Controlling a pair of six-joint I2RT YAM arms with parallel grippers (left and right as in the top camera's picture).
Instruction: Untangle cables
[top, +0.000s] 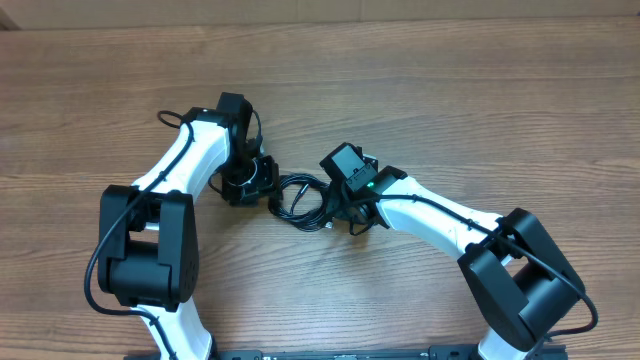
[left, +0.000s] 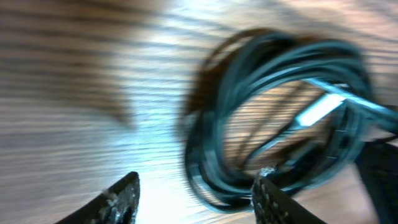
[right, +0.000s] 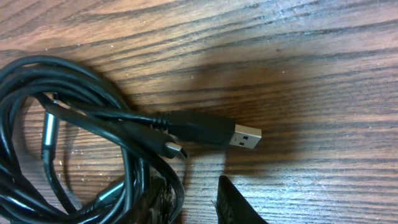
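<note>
Between left tool and right tool, cables lie coiled on the tabletop. Left stands spread; right, I cannot tell. Closing on several strands together could tighten the tangle.

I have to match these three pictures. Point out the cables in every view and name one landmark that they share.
Overhead: the cables lie tangled at the picture's centre.
Left wrist: the cables form a blurred coil filling the right half.
Right wrist: the cables loop at the left, with one silver-tipped plug pointing right.
Shared landmark: the wood-grained table beneath them.
</note>
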